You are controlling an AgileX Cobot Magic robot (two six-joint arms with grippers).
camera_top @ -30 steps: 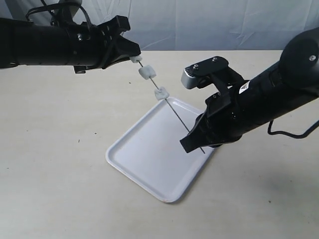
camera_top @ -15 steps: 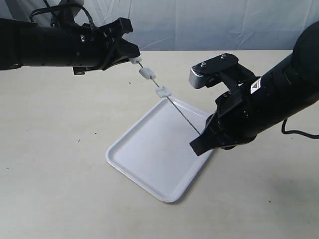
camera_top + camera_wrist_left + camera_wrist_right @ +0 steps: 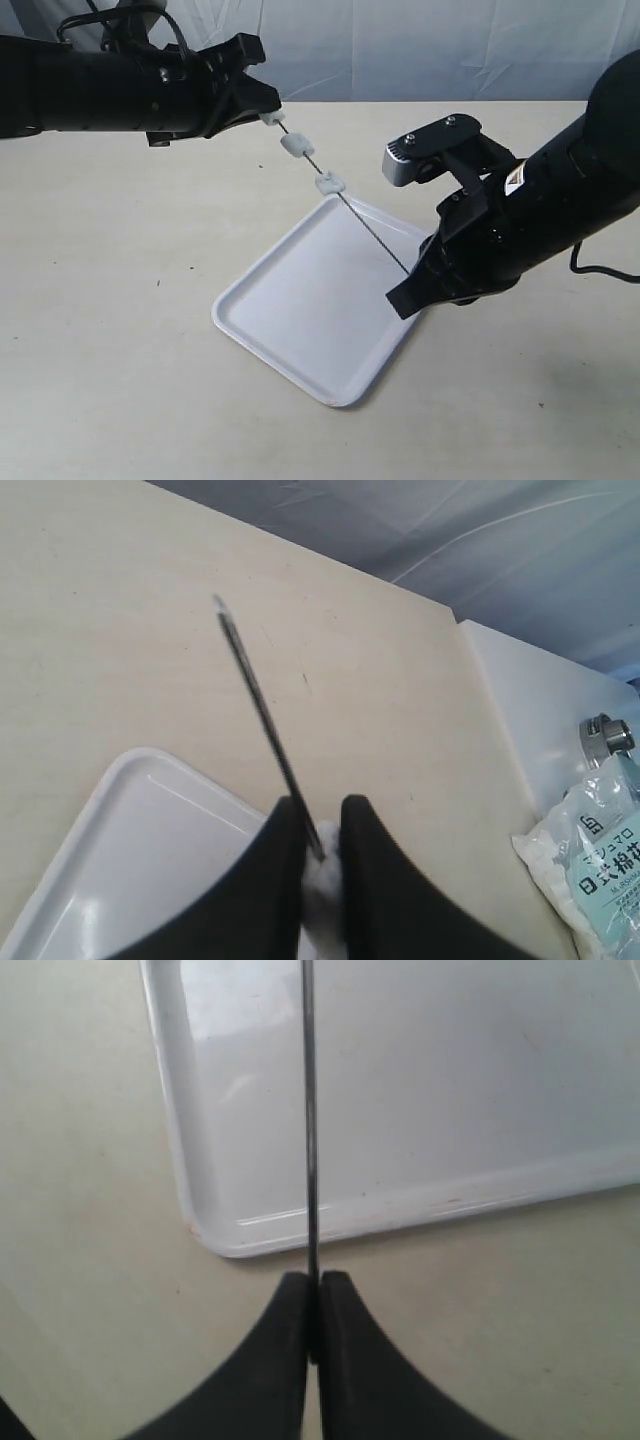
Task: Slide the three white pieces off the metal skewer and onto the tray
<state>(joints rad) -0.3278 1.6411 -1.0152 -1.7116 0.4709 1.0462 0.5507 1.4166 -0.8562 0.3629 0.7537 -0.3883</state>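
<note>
The metal skewer (image 3: 365,228) slants in the air above the white tray (image 3: 300,310), with three white pieces on its upper part. My left gripper (image 3: 267,110) is shut at the upper end on the top white piece (image 3: 270,119); this white piece (image 3: 322,865) fills the gap between the fingers in the left wrist view. The second piece (image 3: 296,146) and third piece (image 3: 329,183) sit lower on the rod. My right gripper (image 3: 410,284) is shut on the skewer's lower end, by the tray's right edge. The right wrist view shows this gripper (image 3: 312,1285) pinching the skewer (image 3: 309,1130) over the tray (image 3: 450,1080).
The tray (image 3: 110,860) lies on a beige table. In the left wrist view a white block (image 3: 540,710), a printed bag of white lumps (image 3: 590,850) and a metal fitting (image 3: 606,735) sit past the table's far side. A grey curtain (image 3: 420,45) hangs behind.
My right gripper has shifted to the right with the skewer's lower end. The left gripper and the three pieces have hardly moved.
</note>
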